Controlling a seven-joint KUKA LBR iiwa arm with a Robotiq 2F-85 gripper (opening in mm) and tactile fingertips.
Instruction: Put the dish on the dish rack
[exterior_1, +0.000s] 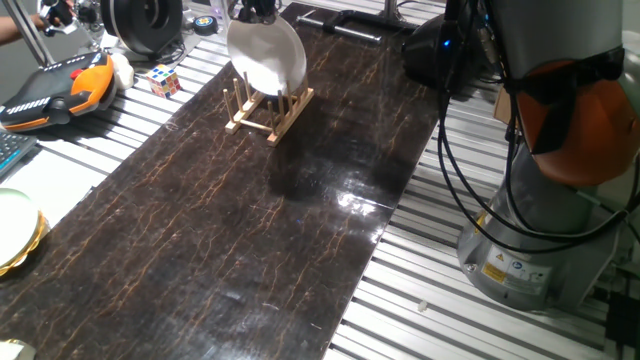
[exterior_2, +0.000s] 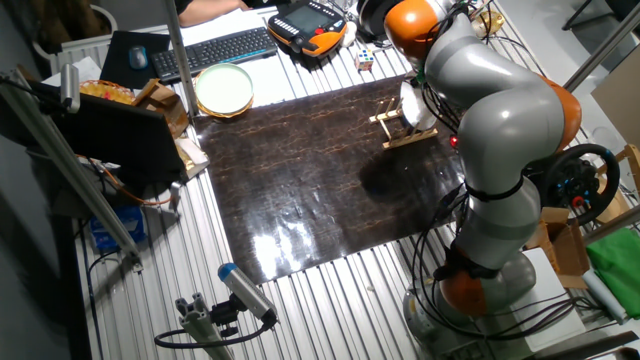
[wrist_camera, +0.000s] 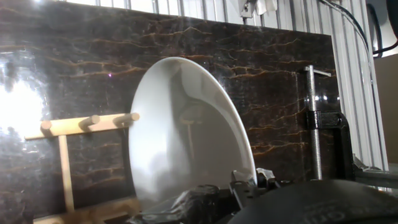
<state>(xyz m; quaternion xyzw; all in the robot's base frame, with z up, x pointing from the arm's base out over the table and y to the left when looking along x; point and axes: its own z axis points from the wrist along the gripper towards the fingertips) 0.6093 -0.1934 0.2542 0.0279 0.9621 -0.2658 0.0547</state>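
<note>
The dish is a plain white round plate standing on edge, tilted, in the dish rack, a small light wooden rack with upright pegs at the far end of the dark marbled tabletop. My gripper is at the dish's top rim and appears shut on it. In the hand view the dish fills the middle, the rack's pegs stand to its left, and my gripper meets its rim. The other fixed view shows the dish and rack partly behind my arm.
A pale greenish plate with a yellow edge lies at the table's left side. A puzzle cube and an orange pendant sit left of the rack. A metal clamp stands on the table's edge. The arm's base is at the right.
</note>
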